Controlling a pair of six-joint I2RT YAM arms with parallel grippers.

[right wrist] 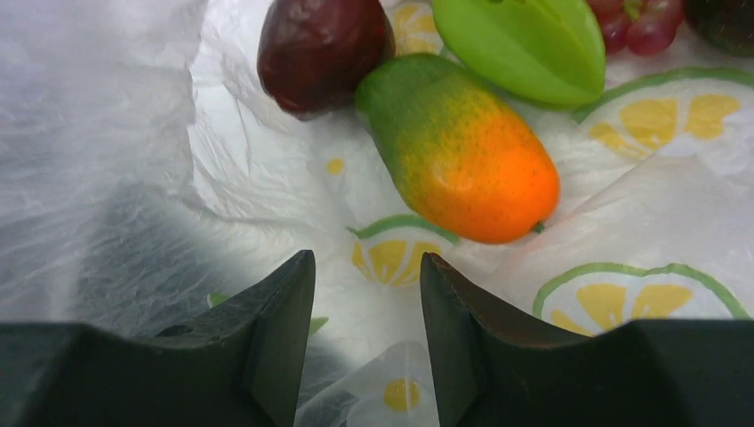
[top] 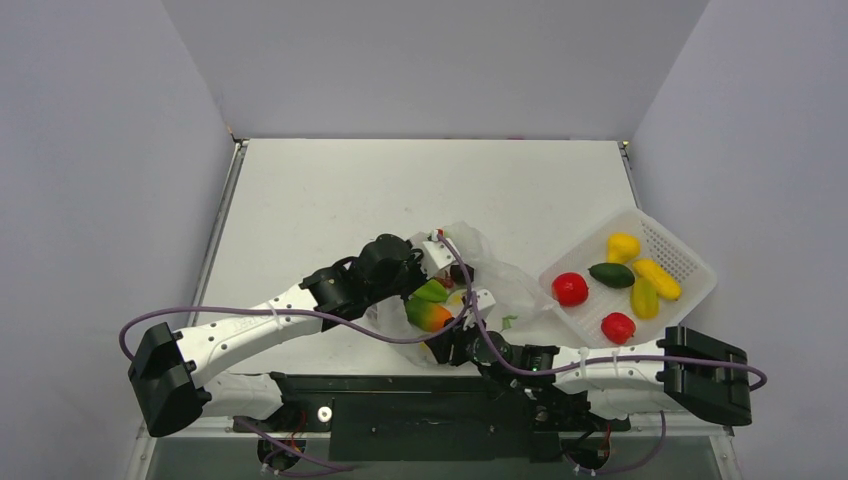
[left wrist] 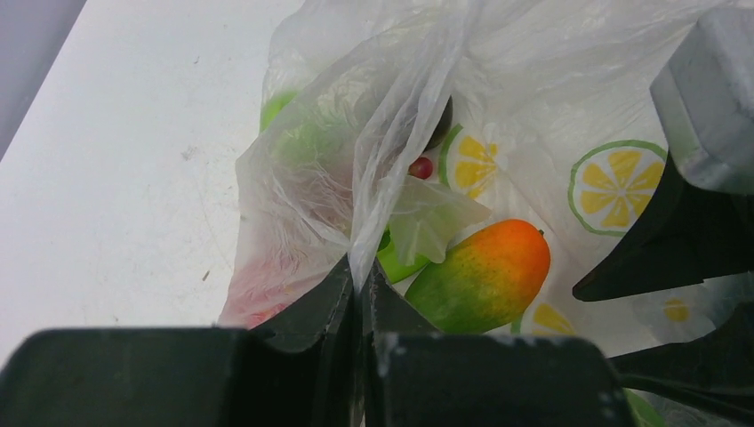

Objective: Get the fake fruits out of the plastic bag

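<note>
Two jobs run at once: my left fingers (left wrist: 311,307) are pinched shut on a fold of the plastic bag (left wrist: 551,98), holding the film up. My right fingers (right wrist: 276,329) stand parted and empty, just short of the mango (right wrist: 462,160) lying inside. I'd straddle its narrow width, keeping film out.

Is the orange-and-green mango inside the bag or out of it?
Inside. The mango lies on the printed film of the plastic bag, which rises around it, while the left gripper pinches an edge up.
</note>
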